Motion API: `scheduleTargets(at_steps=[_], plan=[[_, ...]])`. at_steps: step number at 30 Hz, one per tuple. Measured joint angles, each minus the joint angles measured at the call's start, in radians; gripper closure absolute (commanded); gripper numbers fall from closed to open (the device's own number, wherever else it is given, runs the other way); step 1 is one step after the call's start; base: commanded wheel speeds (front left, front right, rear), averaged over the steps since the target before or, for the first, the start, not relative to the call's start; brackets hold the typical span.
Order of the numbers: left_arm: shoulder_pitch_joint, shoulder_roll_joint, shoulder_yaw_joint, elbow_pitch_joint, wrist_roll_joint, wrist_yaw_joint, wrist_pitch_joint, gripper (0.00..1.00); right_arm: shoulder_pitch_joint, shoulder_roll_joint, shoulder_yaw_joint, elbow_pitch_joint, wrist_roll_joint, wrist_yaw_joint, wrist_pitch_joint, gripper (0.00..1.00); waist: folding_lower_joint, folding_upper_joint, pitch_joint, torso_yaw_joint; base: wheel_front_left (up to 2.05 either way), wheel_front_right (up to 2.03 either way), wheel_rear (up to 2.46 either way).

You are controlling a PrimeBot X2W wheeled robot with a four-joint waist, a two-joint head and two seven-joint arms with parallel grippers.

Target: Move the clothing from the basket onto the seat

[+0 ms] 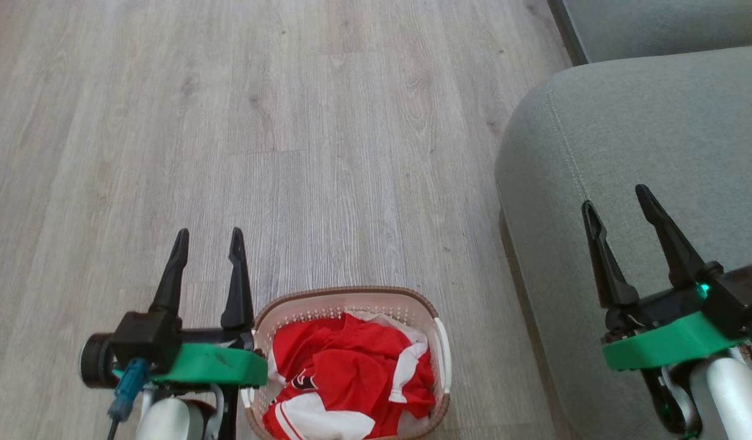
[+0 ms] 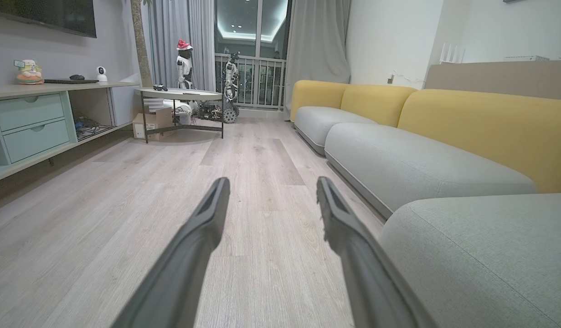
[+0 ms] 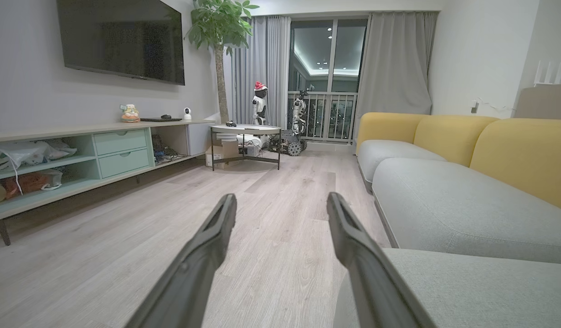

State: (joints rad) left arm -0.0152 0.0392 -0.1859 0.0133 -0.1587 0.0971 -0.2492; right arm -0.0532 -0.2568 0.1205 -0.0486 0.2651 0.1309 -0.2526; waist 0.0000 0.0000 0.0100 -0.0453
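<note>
1. Pale wood floor (image 1: 290, 122) carries the basket (image 1: 351, 299), with the seat (image 1: 657, 134) to its right.
2. Red and white clothing (image 1: 345, 366) lies heaped inside the basket.
3. Left end effector (image 1: 209, 231) hovers just left of the basket, fingers spread, holding nothing.
4. Right end effector (image 1: 614, 195) hangs over the seat, fingers spread, empty.

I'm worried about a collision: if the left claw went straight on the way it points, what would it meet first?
Nothing nearby: the left claw points along wooden floor, the seat off to its right. A round table stands far ahead, slightly left; depth is unclear.
</note>
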Motion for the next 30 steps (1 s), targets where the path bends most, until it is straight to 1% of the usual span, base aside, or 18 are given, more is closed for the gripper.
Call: scheduleTargets(at_steps=[17,21,30], plan=[[0.0,0.0,0.0,0.0,-0.004,0.002,0.0,0.0,-0.007,-0.001,0.005,0.0,0.02,0.0,0.0,0.0,0.0,0.0,0.017,-0.016,0.0,0.0,0.0],[-0.004,0.001,-0.01,0.002,-0.007,0.011,0.0,0.0,-0.026,-0.008,0.005,-0.004,0.045,0.0,0.0,0.0,0.0,0.0,0.041,-0.027,0.0,0.0,0.0],[-0.069,0.001,-0.051,0.068,-0.022,0.028,0.0,0.0,-0.072,-0.039,0.004,-0.027,0.088,0.0,0.0,0.0,0.0,0.0,0.124,-0.064,0.0,0.0,0.0]])
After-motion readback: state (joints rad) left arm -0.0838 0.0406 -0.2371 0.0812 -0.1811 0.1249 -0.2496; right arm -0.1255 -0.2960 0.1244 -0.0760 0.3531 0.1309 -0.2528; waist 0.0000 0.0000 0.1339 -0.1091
